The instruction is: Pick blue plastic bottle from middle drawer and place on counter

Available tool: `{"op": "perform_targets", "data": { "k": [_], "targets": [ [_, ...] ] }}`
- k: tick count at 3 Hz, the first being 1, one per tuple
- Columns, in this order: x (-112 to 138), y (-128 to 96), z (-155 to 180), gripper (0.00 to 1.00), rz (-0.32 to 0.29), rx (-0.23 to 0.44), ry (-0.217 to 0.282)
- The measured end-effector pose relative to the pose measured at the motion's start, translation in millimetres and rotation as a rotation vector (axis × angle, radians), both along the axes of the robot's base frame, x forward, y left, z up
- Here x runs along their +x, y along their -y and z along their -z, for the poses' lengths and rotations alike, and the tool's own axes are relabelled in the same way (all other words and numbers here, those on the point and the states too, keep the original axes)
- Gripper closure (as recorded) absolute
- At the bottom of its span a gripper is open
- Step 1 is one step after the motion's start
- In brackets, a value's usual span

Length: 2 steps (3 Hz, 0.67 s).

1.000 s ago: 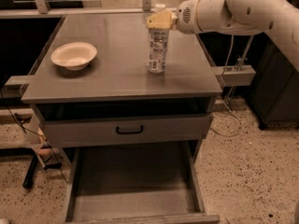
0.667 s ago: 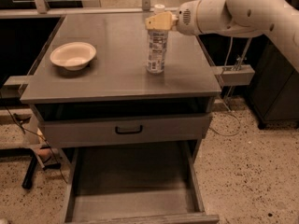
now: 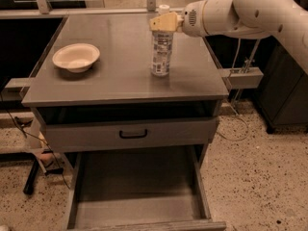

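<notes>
The blue plastic bottle (image 3: 160, 56) stands upright on the counter (image 3: 120, 76), right of centre, its base resting on the surface. Its white cap shows just above my gripper (image 3: 165, 22). The gripper reaches in from the right and is opening around the bottle's neck, with a cream finger (image 3: 161, 23) across the front of it. The white arm (image 3: 240, 11) runs off to the upper right. The middle drawer (image 3: 139, 191) is pulled out at the bottom of the view and its grey floor is bare.
A cream bowl (image 3: 76, 57) sits on the left part of the counter. A closed drawer front with a black handle (image 3: 133, 134) is below the counter edge. A dark cabinet (image 3: 288, 95) stands at the right, and cables lie on the speckled floor.
</notes>
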State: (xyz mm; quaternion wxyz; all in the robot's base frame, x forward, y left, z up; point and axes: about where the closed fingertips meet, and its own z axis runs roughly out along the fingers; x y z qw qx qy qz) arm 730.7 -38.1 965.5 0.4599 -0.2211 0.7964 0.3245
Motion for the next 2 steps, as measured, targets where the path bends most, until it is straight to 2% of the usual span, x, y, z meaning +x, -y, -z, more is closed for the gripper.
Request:
{"op": "perform_targets", "data": {
  "k": [2],
  "targets": [
    [0.0, -0.1, 0.0, 0.10, 0.000, 0.000, 0.000]
  ]
}}
